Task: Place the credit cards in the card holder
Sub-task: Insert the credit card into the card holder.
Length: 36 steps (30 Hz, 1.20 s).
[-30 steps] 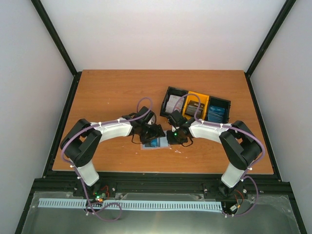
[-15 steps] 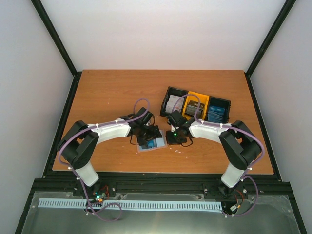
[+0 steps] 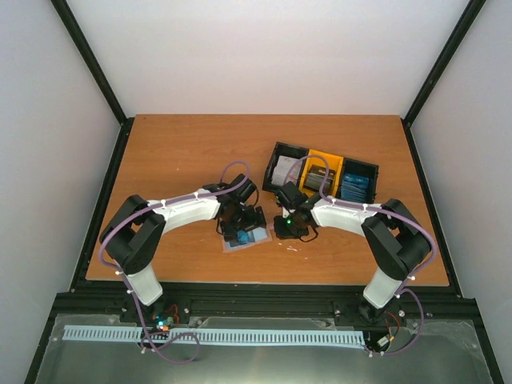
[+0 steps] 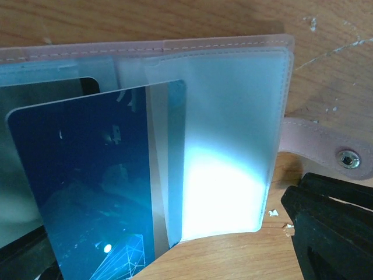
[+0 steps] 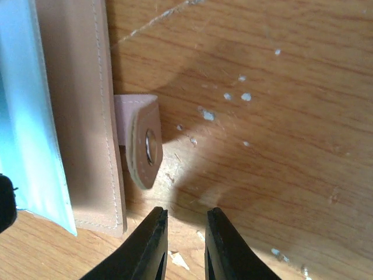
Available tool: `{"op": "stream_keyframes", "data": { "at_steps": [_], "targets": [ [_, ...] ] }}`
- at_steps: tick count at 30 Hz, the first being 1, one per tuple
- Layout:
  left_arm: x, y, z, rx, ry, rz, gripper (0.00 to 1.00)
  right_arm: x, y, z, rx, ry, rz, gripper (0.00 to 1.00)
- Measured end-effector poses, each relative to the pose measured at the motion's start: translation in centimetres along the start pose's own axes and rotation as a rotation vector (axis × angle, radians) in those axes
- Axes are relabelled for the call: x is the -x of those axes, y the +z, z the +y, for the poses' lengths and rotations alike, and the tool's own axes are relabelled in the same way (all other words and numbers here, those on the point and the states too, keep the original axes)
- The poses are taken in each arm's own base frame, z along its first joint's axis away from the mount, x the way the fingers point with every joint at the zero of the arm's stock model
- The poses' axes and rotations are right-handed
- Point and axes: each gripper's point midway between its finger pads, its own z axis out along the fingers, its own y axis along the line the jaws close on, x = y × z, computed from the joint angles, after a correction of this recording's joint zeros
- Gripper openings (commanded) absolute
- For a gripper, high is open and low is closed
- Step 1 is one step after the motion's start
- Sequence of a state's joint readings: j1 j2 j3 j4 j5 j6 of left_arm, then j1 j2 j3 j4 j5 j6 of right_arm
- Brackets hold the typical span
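**Overhead view.** The holder (image 3: 254,240) lay open on the bench (image 3: 176,152), close to the near edge and between the two hands. The left hand (image 3: 240,226) hung over the holder's left part. The right hand (image 3: 286,230) was low at its right edge. Three bins (image 3: 337,163), one yellow between two black, stood far and to the right, well apart from the holder. They held the other cards (image 3: 354,186) in white, dark and blue stacks.

**Left wrist view.** The left hand was open. Its dark fingers (image 4: 329,230) stood wide apart at the edges of the view and gripped nothing. A blue card (image 4: 87,186) lay flat and slightly skewed on the holder's pale-blue inside. One long edge of the card overlapped the edge of a clear slot (image 4: 233,146). Whether that edge was inside the slot could not be told. The pink strap (image 4: 326,153) with its snap stuck out from the holder's side and curled up off the bench.

**Right wrist view.** The right hand's fingers stood slightly parted, with a narrow gap that showed only bare wood, so nothing was held. Its tips were just beside the strap, apart from it, and near the holder's tan stitched edge. Here the strap's end curled up off the bench. White flecks (image 5: 245,96) dotted the wood nearby.
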<state>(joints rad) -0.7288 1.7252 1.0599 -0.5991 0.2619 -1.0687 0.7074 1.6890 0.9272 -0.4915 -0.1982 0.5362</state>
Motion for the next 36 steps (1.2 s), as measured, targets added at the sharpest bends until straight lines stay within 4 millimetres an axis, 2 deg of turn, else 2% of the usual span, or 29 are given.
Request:
{"op": "stream_keyframes", "data": {
  "at_steps": [13, 18, 27, 31, 36],
  "targets": [
    [0.1, -0.9, 0.6, 0.009, -0.027, -0.042, 1.00, -0.5, -0.5, 0.2, 0.016, -0.003, 0.012, 0.21],
    [0.0, -0.9, 1.7, 0.055, -0.053, -0.048, 0.99, -0.7, -0.5, 0.7, 0.043, -0.015, 0.026, 0.24],
    [0.2, -1.0, 2.3, 0.080, -0.075, -0.061, 0.81, -0.2, -1.4, 2.8, 0.148, -0.054, 0.006, 0.38],
    [0.2, -0.9, 2.2, 0.079, -0.077, -0.063, 0.72, 0.2, -1.5, 3.1, 0.158, -0.054, -0.006, 0.36],
    [0.3, -0.7, 2.2, 0.079, -0.080, -0.063, 0.71, 1.1, -0.8, 3.3, 0.148, -0.050, -0.010, 0.35]
  ]
}}
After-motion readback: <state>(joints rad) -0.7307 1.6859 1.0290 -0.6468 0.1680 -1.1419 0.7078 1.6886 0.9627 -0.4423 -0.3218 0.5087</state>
